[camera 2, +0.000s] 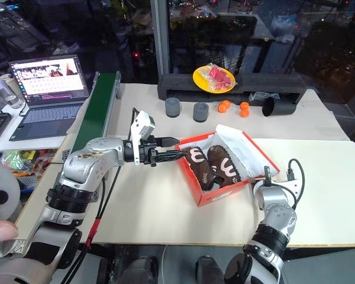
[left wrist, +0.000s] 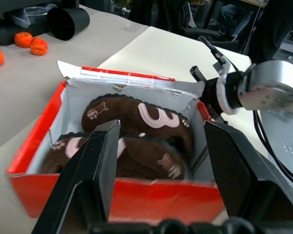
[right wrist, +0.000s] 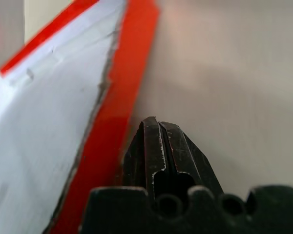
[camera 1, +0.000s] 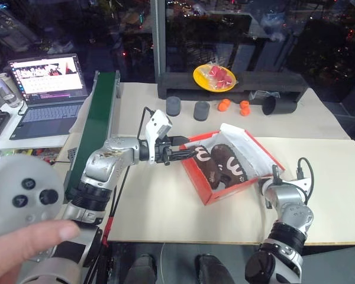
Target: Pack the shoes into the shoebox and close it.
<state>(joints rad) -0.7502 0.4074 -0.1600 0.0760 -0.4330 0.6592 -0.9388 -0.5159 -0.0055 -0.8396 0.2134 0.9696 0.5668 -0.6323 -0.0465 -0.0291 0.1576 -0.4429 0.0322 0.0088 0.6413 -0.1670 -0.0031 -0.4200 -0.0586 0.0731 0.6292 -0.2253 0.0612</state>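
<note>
Shoebox (camera 1: 216,192) lid (camera 1: 254,152): lies open just beside closed, empty right gripper (right wrist: 158,141), apparently nearer than half-open, empty left gripper (camera 1: 180,155).

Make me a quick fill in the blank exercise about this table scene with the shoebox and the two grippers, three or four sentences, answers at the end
1. Both shoes lie inside the ____ shoebox.
2. The shoebox's lid is ____.
3. The left gripper, at the box's left side, has its fingers ____.
4. The right gripper, beside the lid's red edge, is ____.

Missing words: red-orange; open; open; shut
</note>
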